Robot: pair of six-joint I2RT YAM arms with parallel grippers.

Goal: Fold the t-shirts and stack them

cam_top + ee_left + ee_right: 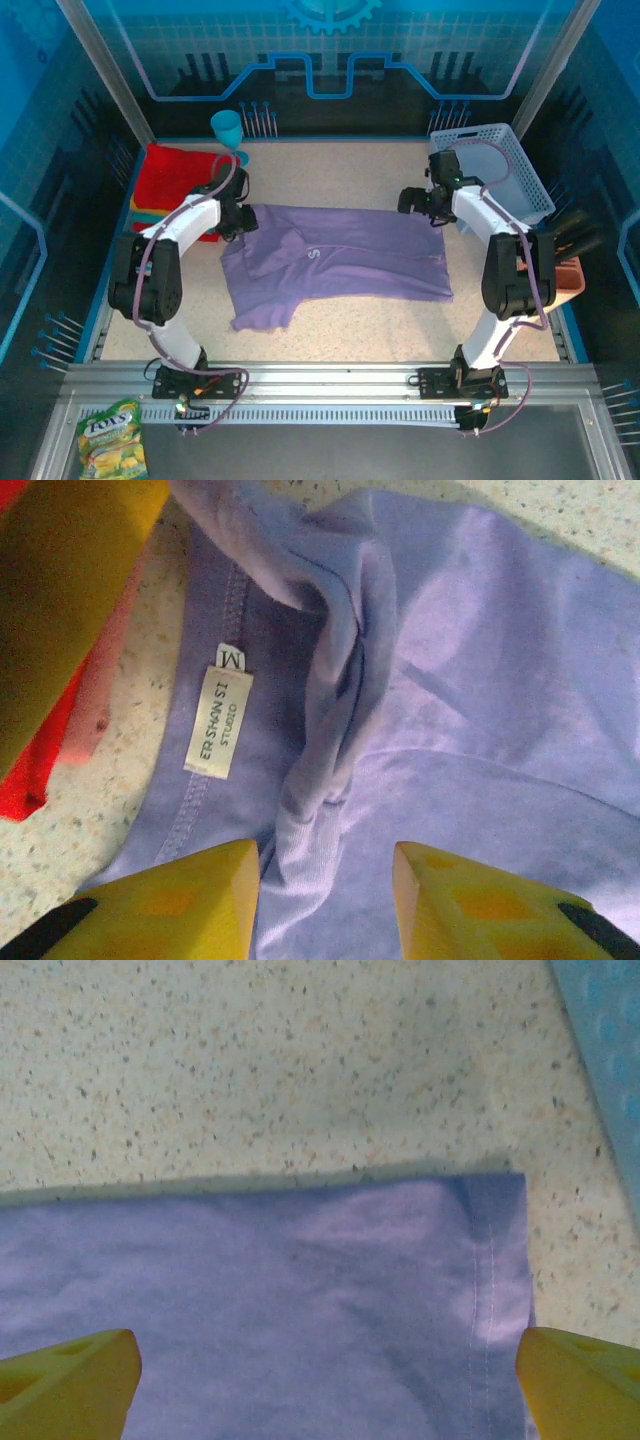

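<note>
Speckled tabletop [340, 320]: the lavender t-shirt [340, 260] stretches left-right between the arms. The left fingers [180, 900] are parted astride its collar fold, and the right fingers [70, 1380] are spread wide over its hem corner.

The soft, matt lavender cloth t-shirt [340, 262] lies on a smooth, speckled matt table [400, 330].

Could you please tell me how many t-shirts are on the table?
5: a purple t-shirt spread mid-table, and a folded stack at far left, with a red t-shirt over a yellow t-shirt, a teal t-shirt and another red t-shirt; others may be hidden there.
</note>
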